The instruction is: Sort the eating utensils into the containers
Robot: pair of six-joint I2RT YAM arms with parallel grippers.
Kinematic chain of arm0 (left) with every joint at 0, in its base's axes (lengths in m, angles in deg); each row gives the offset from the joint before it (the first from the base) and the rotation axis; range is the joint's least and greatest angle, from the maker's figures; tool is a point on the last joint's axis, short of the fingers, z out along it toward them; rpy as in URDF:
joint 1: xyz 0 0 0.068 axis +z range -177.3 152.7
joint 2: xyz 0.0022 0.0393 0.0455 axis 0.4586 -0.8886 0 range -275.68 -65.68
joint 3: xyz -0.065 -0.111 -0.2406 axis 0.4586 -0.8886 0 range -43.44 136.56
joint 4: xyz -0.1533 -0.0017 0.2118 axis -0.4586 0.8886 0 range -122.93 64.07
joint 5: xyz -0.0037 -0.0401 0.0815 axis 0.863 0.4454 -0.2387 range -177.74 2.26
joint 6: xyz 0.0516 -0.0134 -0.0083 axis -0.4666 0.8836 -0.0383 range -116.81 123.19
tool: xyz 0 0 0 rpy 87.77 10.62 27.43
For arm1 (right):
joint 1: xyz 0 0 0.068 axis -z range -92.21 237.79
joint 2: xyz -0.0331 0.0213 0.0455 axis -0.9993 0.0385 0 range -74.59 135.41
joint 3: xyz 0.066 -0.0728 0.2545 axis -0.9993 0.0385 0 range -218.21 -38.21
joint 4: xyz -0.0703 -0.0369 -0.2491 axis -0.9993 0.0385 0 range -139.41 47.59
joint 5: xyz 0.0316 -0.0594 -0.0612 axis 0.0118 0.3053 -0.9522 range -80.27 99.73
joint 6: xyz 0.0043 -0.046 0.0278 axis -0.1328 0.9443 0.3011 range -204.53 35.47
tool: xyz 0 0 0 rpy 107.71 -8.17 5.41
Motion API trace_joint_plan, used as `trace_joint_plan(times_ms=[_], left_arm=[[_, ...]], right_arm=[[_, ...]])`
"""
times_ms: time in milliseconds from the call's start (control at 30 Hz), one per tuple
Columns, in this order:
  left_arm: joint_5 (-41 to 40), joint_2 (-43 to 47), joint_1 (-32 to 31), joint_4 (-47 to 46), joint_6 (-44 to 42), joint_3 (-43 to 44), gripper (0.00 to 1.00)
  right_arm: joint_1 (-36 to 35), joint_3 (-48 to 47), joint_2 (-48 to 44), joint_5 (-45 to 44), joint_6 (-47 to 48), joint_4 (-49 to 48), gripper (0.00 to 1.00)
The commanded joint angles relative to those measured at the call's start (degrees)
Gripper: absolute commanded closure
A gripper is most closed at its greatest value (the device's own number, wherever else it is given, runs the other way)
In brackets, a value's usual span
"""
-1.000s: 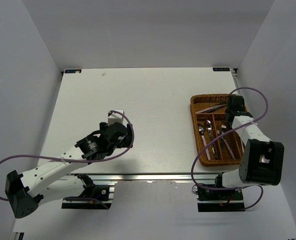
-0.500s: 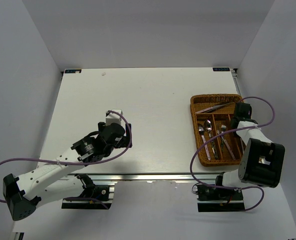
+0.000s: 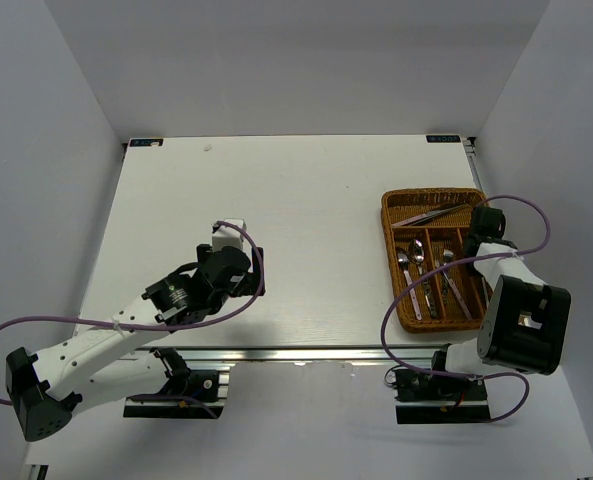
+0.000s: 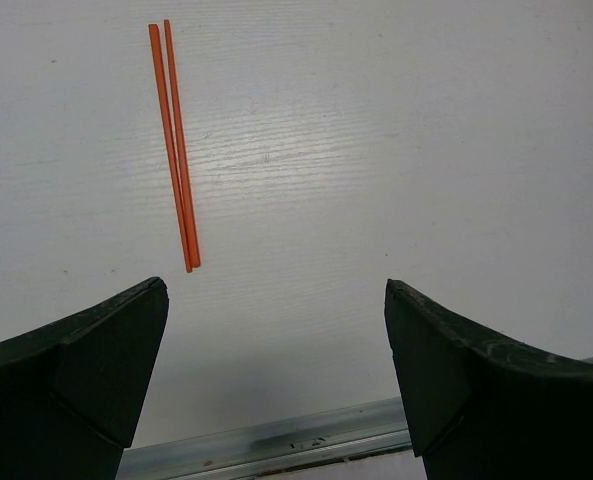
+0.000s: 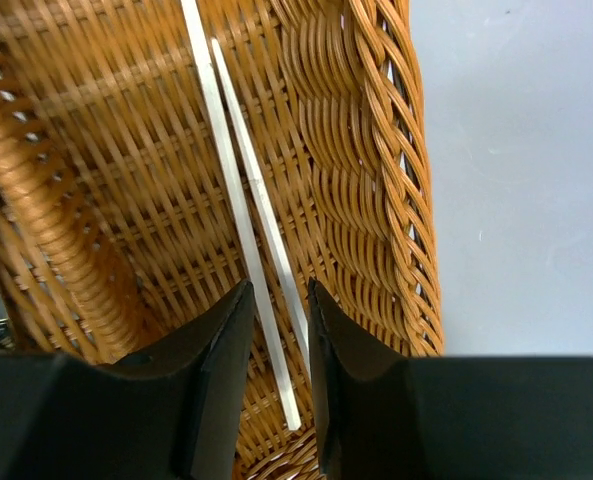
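Two orange chopsticks [image 4: 181, 150] are lying side by side, nearly touching, on the white surface [image 4: 396, 150]. They are sitting a little in from its near edge, on the left half, and in the top view the left arm is hiding them. The left end effector [image 4: 276, 300] is hanging over them with its fingers spread wide and nothing between them.

One wicker tray [image 3: 386, 240] is sitting along the right edge of the surface, closer to the near-right corner. Its long crosswise section, on the far side, is holding slim silver pieces lying at a slant, but their number is too small to count. In the lengthwise sections two spoons [image 3: 417, 248] are showing at the left, and pink-handled pieces are lying next to them; how many I cannot tell.

Two white chopsticks [image 5: 233, 190] are resting on the woven floor of the section against the tray's right wall [image 5: 396, 200], side by side. The right end effector [image 5: 279, 290] is hovering just above them, its fingers standing only a narrow slot apart. The near ends of the chopsticks are showing through that slot, and the fingers are not pinching them.
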Motion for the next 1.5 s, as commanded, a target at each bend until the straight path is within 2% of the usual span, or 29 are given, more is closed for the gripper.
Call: trace_joint_plan(times_ms=[0, 167, 300, 333, 367, 1067, 1367, 1467], left_arm=[[-0.4, 0.8, -0.4, -0.3, 0.0, -0.1, 0.02], [-0.8, 1.2, -0.8, -0.1, 0.3, -0.1, 0.02], [-0.9, 1.2, -0.9, -0.1, 0.2, -0.1, 0.02], [-0.8, 1.0, -0.9, -0.1, 0.2, 0.0, 0.02], [-0.7, 0.9, -0.9, -0.1, 0.1, -0.1, 0.02], [-0.6, -0.5, -0.9, -0.3, 0.0, 0.0, 0.02], [0.0, -1.3, -0.9, -0.4, -0.3, 0.1, 0.02], [-0.2, -1.2, -0.9, -0.2, -0.3, 0.2, 0.02]], right_arm=[[0.3, 1.0, 0.7, -0.6, 0.6, 0.1, 0.66], [0.3, 0.3, 3.4, -0.5, 0.7, 0.1, 0.68], [0.3, -1.7, 4.9, -1.5, 1.2, 0.8, 0.88], [0.2, -2.1, 5.1, -1.6, 1.1, 0.9, 0.98], [0.3, -2.6, 5.0, -1.3, 1.0, 1.0, 1.00], [0.3, -8.7, 4.5, 2.1, -0.4, -1.0, 1.00], [0.7, -6.3, 1.0, -0.2, 0.0, 0.1, 1.00], [0.8, -3.7, -0.9, 0.0, 1.3, -3.4, 1.00]])
